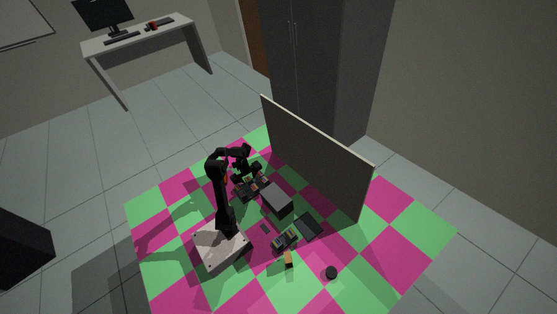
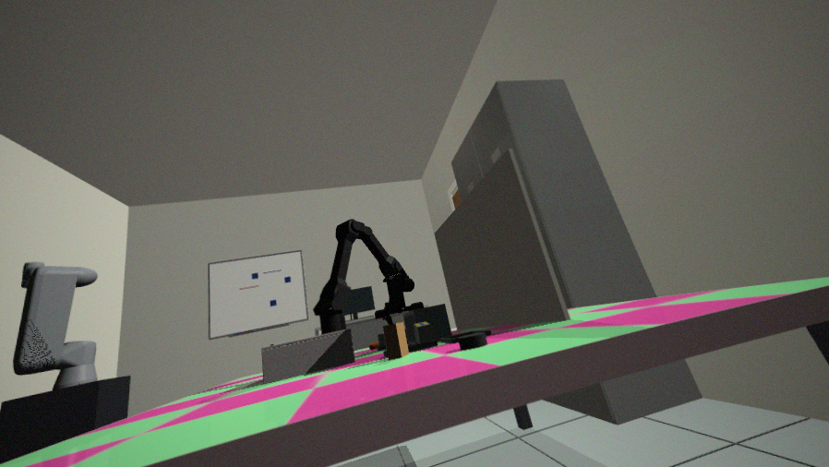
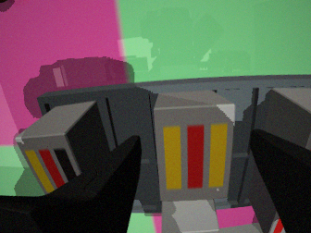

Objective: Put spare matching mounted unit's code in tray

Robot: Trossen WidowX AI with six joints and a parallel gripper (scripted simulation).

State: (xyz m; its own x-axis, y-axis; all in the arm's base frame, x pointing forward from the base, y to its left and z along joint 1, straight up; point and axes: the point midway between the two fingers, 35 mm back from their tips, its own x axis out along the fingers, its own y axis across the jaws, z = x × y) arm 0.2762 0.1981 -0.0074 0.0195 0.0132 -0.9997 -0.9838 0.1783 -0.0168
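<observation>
In the wrist view my gripper (image 3: pixel 196 140) is open, one finger on either side of a grey spare (image 3: pixel 192 155) with yellow, red and yellow stripes. That spare sits in the middle of a dark rack (image 3: pixel 126 112), between a spare on the left (image 3: pixel 52 146) and one on the right (image 3: pixel 291 116). In the top view the gripper (image 1: pixel 243 171) is low over this rack (image 1: pixel 249 187), just beside the grey mounted unit (image 1: pixel 276 198). The dark flat tray (image 1: pixel 307 226) lies beyond the unit. In the exterior view the gripper (image 2: pixel 397 310) is down near the table top.
A second small rack with two spares (image 1: pixel 283 241), a small dark plate (image 1: pixel 265 228), a wooden block (image 1: pixel 288 258) (image 2: pixel 398 339) and a black puck (image 1: pixel 330 272) (image 2: pixel 473 339) lie nearby. A tall board (image 1: pixel 316 156) stands behind the unit. The arm's base (image 1: pixel 220 246) is on the chequered mat.
</observation>
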